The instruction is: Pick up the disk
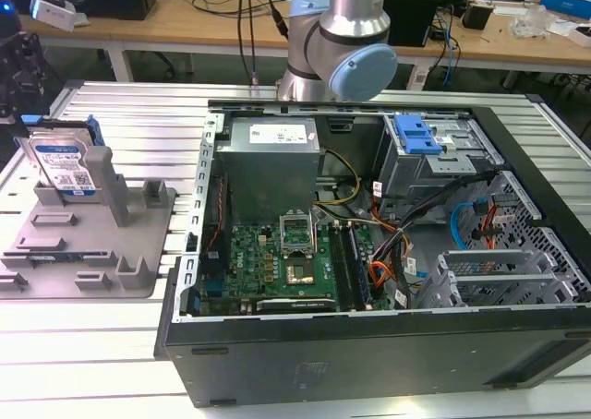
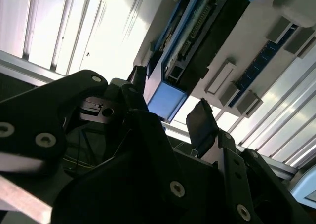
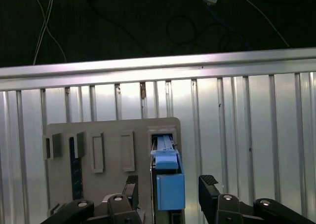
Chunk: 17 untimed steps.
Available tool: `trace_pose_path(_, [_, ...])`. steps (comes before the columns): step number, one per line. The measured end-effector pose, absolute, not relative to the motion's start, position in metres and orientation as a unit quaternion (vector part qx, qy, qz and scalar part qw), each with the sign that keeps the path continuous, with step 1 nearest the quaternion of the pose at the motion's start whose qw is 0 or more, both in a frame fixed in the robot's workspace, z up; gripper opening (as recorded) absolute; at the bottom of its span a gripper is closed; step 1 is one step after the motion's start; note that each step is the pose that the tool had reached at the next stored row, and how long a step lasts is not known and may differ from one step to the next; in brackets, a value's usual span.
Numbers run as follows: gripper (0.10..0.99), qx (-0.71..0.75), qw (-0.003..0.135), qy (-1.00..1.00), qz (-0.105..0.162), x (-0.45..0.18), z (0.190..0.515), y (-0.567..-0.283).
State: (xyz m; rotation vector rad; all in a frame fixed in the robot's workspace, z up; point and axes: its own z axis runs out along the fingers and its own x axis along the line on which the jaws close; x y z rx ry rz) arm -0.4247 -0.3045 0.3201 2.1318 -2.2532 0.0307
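We see a ribbed silver metal table [image 1: 102,364] spanning the exterior view. On it, across the centre and the exterior view's right, lies an open black computer case [image 1: 369,368] with its green circuit board [image 1: 277,253] facing up. Behind the case, at the top centre, rises the silver and pale blue robot arm [image 1: 343,31]. At the exterior view's left, just beside the case, sits a grey plastic slotted holder [image 1: 102,253]. The flat rectangular silver metal disk [image 1: 63,165], with a white-and-blue label and blue plastic rails, stands upright on edge in a slot of that holder, in the upper left of the frame. In the first wrist view we look down on the disk's blue-railed edge, and the black gripper [image 3: 169,182] straddles it. Its jaws are released, with one black finger [image 3: 208,183] on each side of the disk and a bare gap between each finger and the disk.
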Motion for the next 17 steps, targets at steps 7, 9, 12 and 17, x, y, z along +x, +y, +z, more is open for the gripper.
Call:
trace_pose_path(7, [0.604,0.691,0.020,-0.722,0.010,-0.425,0.310,-0.305])
trace_pose_path(9, [0.604,0.692,0.020,-0.721,0.010,-0.425,0.307,-0.305])
trace_pose_path(12, [0.455,0.694,0.020,-0.720,0.010,-0.425,0.304,-0.305])
trace_pose_path(17, [0.455,0.696,0.020,-0.718,0.010,-0.425,0.301,-0.305])
